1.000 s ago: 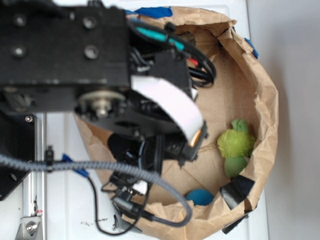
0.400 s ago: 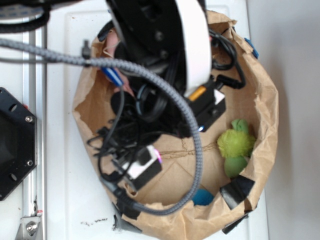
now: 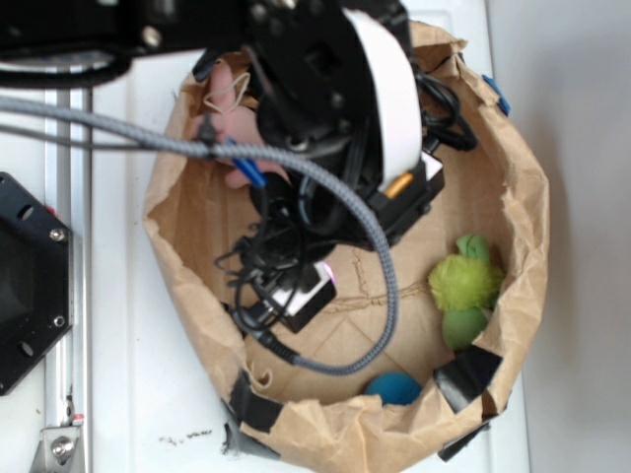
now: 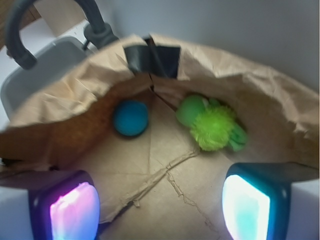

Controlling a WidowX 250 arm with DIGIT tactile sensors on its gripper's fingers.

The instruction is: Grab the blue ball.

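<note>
Two lit pads frame the wrist view, well apart with nothing between them, so the tool (image 4: 160,200) stands wide open and empty above the paper floor. The blue ball (image 4: 130,118) lies ahead of the left pad, tucked against the wall of the brown paper bag (image 3: 518,187), near the desk's front edge in the exterior view. I judge the reach should run forward and slightly left, then descend straight so both pads pass either side of the ball without snagging the wall. The ball looks smooth, round and matte; it may roll if nudged. The green plush toy (image 4: 214,125) just beside it is fuzzy and irregular. The bag is creased, soft kraft paper patched with black tape (image 3: 466,377).
</note>
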